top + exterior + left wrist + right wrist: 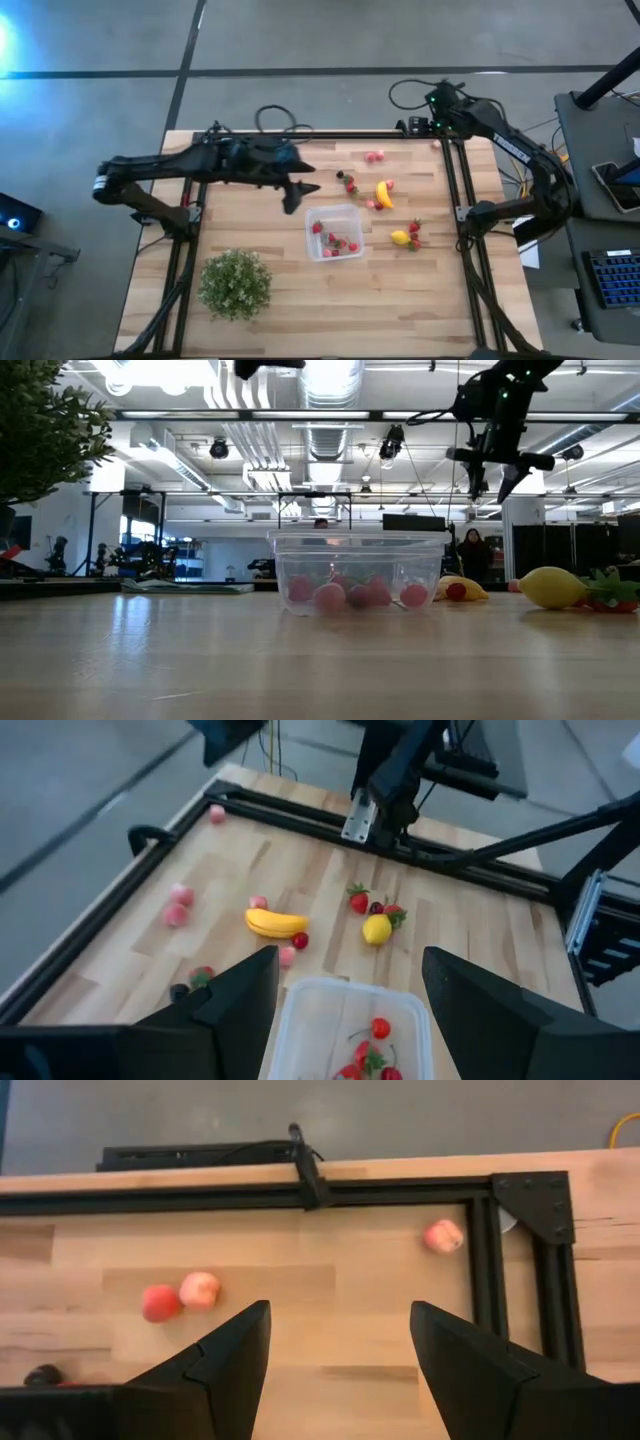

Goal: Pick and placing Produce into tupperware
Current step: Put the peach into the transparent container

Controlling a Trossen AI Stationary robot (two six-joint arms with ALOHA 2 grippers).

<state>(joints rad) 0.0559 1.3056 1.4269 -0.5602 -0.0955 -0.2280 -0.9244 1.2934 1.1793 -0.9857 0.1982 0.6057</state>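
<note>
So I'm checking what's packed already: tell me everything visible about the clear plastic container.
The clear square plastic container with rounded corners sits upright and lidless on the wooden table, near its middle. Its see-through walls show several red and pink strawberry-like pieces on its floor. The open left gripper hovers beside it, not touching.

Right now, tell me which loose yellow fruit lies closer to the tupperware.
The banana, long and curved, just off the tupperware; the small round lemon lies farther away.
</note>
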